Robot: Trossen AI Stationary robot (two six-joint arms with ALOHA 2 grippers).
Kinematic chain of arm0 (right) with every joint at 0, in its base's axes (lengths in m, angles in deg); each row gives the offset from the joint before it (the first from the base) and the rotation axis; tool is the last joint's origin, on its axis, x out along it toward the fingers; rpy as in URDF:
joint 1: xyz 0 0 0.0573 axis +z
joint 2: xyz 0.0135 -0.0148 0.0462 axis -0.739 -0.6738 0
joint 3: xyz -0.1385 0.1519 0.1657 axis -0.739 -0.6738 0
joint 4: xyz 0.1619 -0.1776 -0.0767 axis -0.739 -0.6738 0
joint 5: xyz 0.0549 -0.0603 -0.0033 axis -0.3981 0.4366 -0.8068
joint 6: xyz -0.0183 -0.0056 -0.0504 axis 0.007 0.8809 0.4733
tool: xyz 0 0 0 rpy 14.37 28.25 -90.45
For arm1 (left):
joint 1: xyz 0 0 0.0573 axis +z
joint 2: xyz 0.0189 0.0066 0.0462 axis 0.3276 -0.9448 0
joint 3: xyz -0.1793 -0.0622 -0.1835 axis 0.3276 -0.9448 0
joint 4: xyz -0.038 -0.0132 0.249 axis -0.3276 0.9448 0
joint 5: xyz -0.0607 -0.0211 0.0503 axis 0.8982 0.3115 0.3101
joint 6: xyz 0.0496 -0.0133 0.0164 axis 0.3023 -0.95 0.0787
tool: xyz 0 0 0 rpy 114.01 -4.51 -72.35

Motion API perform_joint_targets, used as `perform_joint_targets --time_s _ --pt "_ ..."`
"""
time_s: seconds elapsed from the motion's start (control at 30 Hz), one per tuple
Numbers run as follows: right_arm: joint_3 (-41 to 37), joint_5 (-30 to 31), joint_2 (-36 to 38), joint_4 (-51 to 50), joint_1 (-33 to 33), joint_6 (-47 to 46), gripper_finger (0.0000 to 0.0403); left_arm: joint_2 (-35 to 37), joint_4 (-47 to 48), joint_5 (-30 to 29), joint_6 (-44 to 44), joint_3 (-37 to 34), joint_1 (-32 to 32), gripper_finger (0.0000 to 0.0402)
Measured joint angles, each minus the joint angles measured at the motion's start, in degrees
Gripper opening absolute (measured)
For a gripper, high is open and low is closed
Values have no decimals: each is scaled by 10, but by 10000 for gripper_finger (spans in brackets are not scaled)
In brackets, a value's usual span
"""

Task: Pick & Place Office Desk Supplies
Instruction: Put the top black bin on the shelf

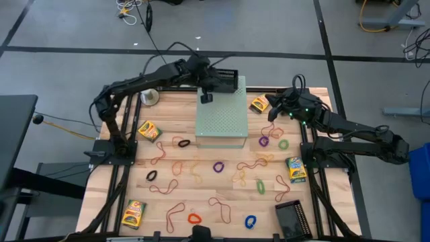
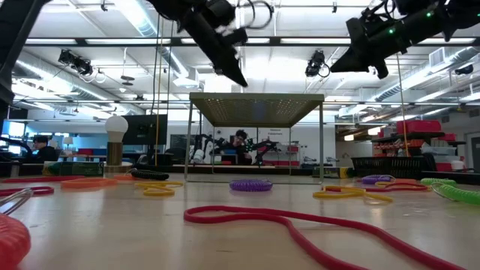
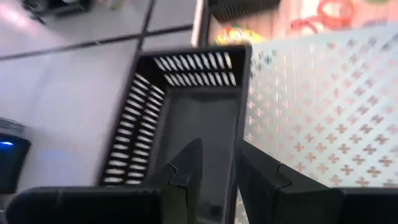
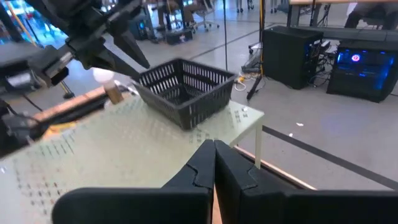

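Now the left gripper (image 3: 217,152) is right over the black tray (image 3: 186,93), with its two fingers a little way apart. I can see nothing held between them, and the bit of tray floor under them looks bare. The tray sits on top of the pale green box (image 3: 323,106), at the corner under this hand. The hand is already empty and moving away from the tray. To do it well, the hand should go straight up so it does not bump the wall. Farther off, the right gripper (image 1: 274,111) waits with its fingers pressed shut on nothing. A crayon box (image 1: 260,104) lies flat on the table just beside that hand. Its long side seems to slant across the table edge. Rubber bands (image 1: 201,178) lie spread out, some of them close to the right hand.
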Motion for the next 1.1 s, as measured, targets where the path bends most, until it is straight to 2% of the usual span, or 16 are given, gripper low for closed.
perform_joint_targets --time_s 0.17,0.27,0.4,0.57,0.7,0.87,1.0,1.1 --pt "0 -37 0 8 0 -29 7 64 26 59 -124 -11 -1 84" --pt "0 -68 0 5 0 -43 7 107 14 88 -179 -60 -8 56" --pt "0 -92 0 -25 3 -49 7 181 -73 90 -228 -190 -28 11" --pt "26 -106 -4 -142 35 -53 7 281 -266 78 -334 -390 -62 8" --pt "81 -105 -17 -288 100 -59 7 354 -392 6 -400 -525 -99 8" --pt "138 -96 -50 -425 203 -128 7 426 -455 -51 -430 -638 -131 8" --pt "150 -97 -95 -474 294 -213 7 463 -468 -64 -426 -692 -135 8" --pt "150 -96 -139 -465 359 -310 11 473 -471 -63 -420 -712 -135 8"
